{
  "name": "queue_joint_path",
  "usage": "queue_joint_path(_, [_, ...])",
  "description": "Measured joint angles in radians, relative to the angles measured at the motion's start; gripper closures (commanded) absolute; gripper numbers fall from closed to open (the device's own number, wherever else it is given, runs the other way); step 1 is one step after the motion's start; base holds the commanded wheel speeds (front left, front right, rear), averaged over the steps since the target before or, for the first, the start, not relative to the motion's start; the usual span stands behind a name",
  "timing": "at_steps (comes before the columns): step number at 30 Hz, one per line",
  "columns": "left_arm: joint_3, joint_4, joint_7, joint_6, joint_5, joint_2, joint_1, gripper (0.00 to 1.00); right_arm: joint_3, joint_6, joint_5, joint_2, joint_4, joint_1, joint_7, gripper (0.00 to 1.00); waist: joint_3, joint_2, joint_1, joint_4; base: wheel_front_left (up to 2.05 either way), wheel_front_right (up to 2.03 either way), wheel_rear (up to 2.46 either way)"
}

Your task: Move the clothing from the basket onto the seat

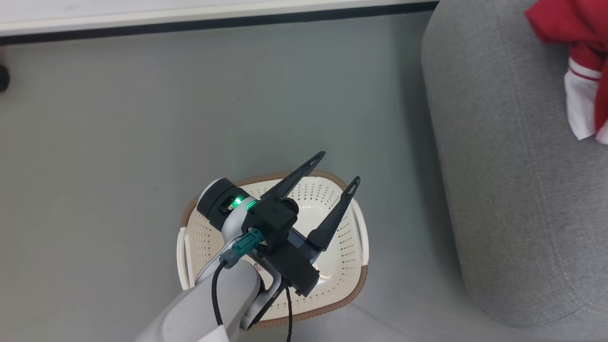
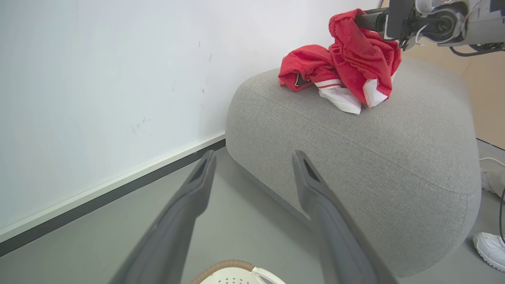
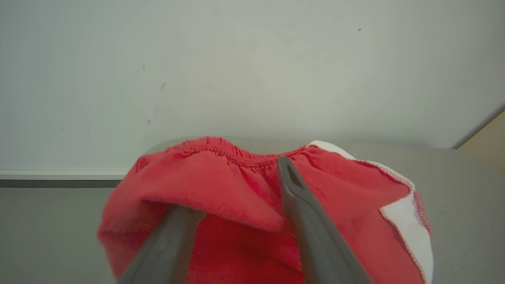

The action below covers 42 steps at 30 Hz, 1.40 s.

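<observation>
Clothing [image 2: 347, 59], two red pieces, on one seat [image 2: 355, 165]; one basket [image 1: 346, 256] nearby.

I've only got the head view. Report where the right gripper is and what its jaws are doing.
Observer: The right gripper is above the seat, in the red clothing piled there.
Operator: Now the jaws.
Observer: They stand apart, one finger under a red fold and the other on top of it, so the fabric is draped over them.
Operator: Check the floor beside the seat.
Observer: A white shoe lies on the floor right by it.
</observation>
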<state>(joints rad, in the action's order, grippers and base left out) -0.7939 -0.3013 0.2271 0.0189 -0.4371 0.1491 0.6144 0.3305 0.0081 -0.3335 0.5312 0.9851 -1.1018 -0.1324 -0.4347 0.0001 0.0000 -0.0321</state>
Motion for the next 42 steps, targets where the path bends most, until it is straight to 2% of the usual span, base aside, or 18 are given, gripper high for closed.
queue_joint_path(8, [0.022,-0.040,0.005,0.000,-0.010,0.018,-0.028,0.00,0.030,0.051,0.000,-0.049,0.019,0.040,-0.052,0.00,0.053,-0.0001,0.0000,-0.038,0.00,0.00,0.00])
queue_joint_path(24, [0.081,-0.116,0.022,-0.011,-0.073,0.004,-0.116,0.00,0.053,0.080,-0.004,-0.122,0.008,0.220,-0.107,0.00,0.222,-0.0001,-0.0002,-0.103,0.00,0.00,0.00])
queue_joint_path(35, [0.153,-0.135,0.022,-0.073,-0.115,0.011,-0.225,0.00,0.026,0.081,-0.057,-0.180,-0.063,0.415,-0.117,0.00,0.359,-0.0002,-0.0003,-0.064,0.00,0.00,0.00])
queue_joint_path(42, [0.203,-0.113,0.022,-0.100,-0.123,0.051,-0.325,0.00,0.012,0.080,-0.079,-0.231,-0.177,0.548,-0.117,0.00,0.427,-0.0002,-0.0003,0.000,0.00,0.00,0.00])
